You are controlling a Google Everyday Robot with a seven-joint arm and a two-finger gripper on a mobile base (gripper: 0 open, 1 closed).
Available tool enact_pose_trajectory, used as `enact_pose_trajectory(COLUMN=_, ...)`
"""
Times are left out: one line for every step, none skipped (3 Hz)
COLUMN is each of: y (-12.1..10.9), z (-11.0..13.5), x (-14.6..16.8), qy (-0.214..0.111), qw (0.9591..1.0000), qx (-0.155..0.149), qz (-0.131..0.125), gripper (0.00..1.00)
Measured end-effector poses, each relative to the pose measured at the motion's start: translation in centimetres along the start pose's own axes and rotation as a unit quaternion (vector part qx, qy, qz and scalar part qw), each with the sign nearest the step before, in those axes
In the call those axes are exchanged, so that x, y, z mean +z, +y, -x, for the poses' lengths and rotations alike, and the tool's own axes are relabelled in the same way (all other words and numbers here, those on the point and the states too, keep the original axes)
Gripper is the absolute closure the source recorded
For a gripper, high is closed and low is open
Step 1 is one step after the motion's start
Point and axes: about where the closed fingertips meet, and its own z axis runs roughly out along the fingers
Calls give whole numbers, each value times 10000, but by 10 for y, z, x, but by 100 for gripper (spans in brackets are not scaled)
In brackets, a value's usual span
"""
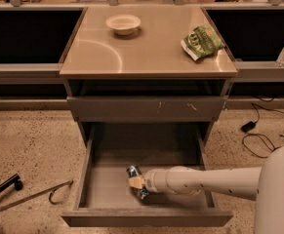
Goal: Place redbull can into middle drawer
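The gripper (137,183) on the white arm (205,180) reaches into the open drawer (146,217) and clasps the can (132,171), while a bowl (123,23) and snack bag (201,42) sit on the cabinet top (146,52).

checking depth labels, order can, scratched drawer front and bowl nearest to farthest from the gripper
From the gripper, low in the open drawer:
1. can, in its grip
2. scratched drawer front, above
3. bowl, far back on top

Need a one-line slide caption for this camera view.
The gripper holds the slim blue-and-silver redbull can low inside the open grey metal middle drawer.
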Motion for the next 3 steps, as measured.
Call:
enact_pose_trajectory(y=0, z=0, x=0, qy=-4, qw=10000, qx=-2, qz=-7, gripper=81)
enact_pose_trajectory(y=0, z=0, x=0, qy=-4, qw=10000, qx=-2, qz=-6, gripper=57)
enact_pose_trajectory(y=0, z=0, x=0, qy=-4, qw=10000, qx=-2, qz=-6, gripper=34)
